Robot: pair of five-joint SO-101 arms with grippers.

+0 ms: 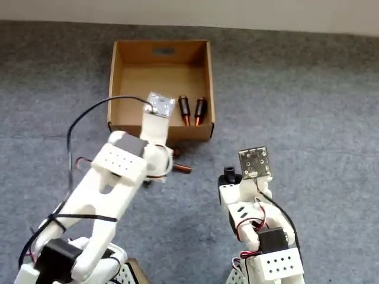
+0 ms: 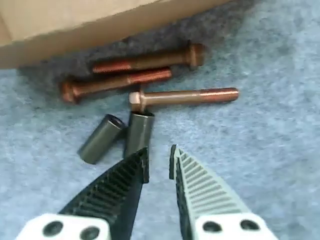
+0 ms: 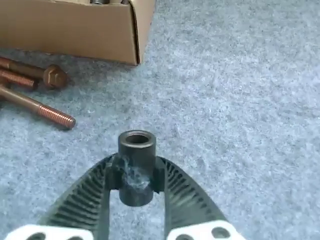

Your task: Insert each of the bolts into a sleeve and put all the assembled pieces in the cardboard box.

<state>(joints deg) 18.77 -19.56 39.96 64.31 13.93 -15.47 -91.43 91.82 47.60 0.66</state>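
High view: cardboard box sits at the far middle of a grey carpet, open top up. Two assembled pieces lie side by side on the box floor, against its near wall, toward the right corner. Left arm stretches from the near left toward the box and stops over the carpet just short of the near wall. One bolt pokes out to the right from under that arm. Right arm stands at the near right, well apart from the box. Left wrist view: left claw has its jaws a narrow gap apart and holds nothing. Three bolts lie on the carpet close along the box wall, roughly parallel to it: first bolt closest to the wall, second bolt just beside it, third bolt on the near side. Two loose sleeves lie just near of the bolts: one loose sleeve angled, the other loose sleeve with its far end at the third bolt's head and its near end at the dark fingertip of the claw. Right wrist view: right claw is closed on a sleeve, held upright, bore facing up. Whether it clears the carpet, cannot tell.
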